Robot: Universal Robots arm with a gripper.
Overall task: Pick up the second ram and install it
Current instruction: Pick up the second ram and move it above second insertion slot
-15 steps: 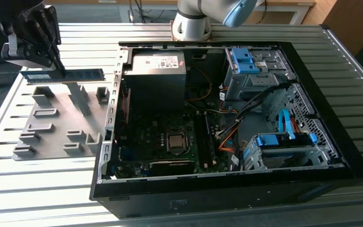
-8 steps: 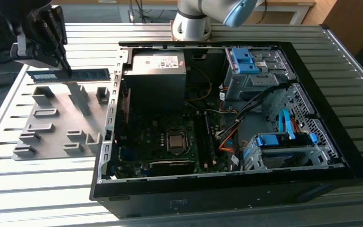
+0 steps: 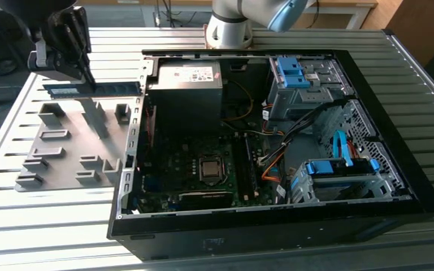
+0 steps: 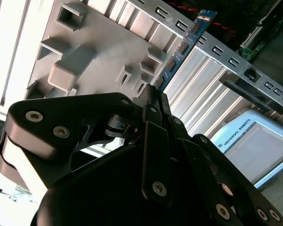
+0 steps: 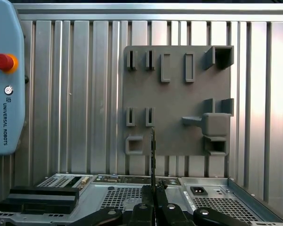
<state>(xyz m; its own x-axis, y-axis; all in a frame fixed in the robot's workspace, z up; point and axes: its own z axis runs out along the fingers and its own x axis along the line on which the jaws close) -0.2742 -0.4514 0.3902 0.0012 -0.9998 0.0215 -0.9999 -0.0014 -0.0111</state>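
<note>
Exterior view: at the exterior view's upper left, the gripper (image 3: 89, 83) pinches the second ram (image 3: 115, 88) above the grey holder (image 3: 66, 147), beside the open computer case (image 3: 277, 231). Second wrist view: fingers (image 4: 153, 101) clamp the blue stick. First wrist view: the stick shows edge-on between the closed fingers.

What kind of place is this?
Probably a robot workshop or lab: an open computer case sits on a slatted metal table, and a robot arm has its jaws holding a blue ram stick.

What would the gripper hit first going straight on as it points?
Probably the grey holder: the gripper, shut on the second ram, points at its plate, so the ram would touch first; depth is unclear.
</note>
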